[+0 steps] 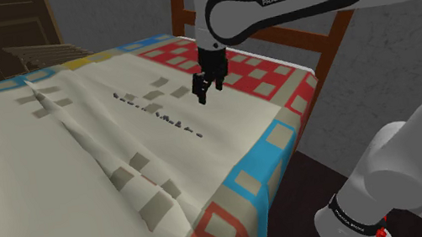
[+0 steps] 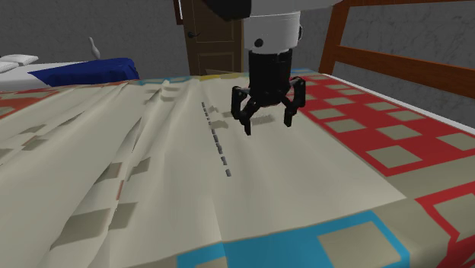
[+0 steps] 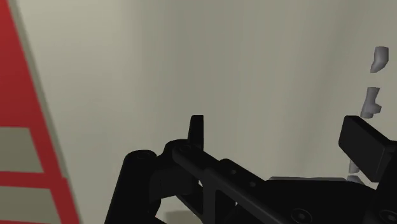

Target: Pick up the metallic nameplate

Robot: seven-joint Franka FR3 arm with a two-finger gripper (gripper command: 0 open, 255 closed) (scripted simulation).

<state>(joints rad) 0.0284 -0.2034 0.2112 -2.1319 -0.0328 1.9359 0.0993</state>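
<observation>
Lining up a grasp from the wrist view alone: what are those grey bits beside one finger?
Observer: A row of small grey pieces, probably the nameplate, lying in a line across the cream quilt.
Operator: Am I over it?
Observer: No. The gripper hangs open to the row's right in the second exterior view.
Operator: Obstacles?
Observer: A wooden bed frame rises beyond the quilt's red squares.

A: There's the nameplate (image 2: 217, 141): a thin, broken row of small grey pieces, lying flat on the bedspread (image 2: 320, 175)!
B: It's right on the cream middle panel, running along the folds, clear of the red-checked border.
A: Close up, its pieces (image 3: 371, 102) look pale grey, chunky, letter-like.
</observation>
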